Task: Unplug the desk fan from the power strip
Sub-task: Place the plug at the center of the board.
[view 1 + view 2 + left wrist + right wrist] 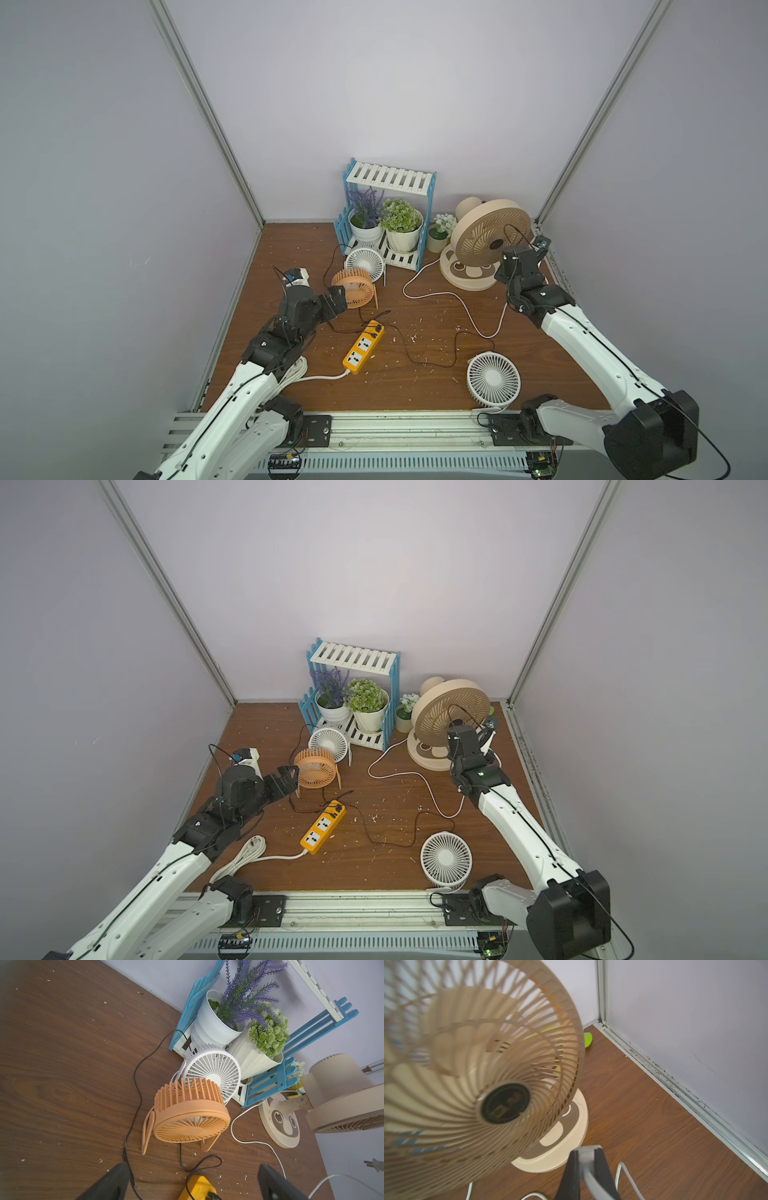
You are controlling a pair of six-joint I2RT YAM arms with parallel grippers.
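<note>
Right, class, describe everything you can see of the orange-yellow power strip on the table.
The power strip is an orange-yellow, plastic-looking rectangular bar lying flat and diagonal on the brown wooden table. Its two white socket faces are empty. Black plugs sit at its far end, and a thick white cord leaves the near end.

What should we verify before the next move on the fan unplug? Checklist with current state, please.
1. Both socket faces of the power strip empty: ok.
2. Right gripper shut on the white cord from the beige fan: ok.
3. Plug in the air, prongs bare, clear of the strip: ok.
4. Left gripper open, holding nothing: ok.
5. USB end of the strip free: not ok, black plugs sit in it.
</note>
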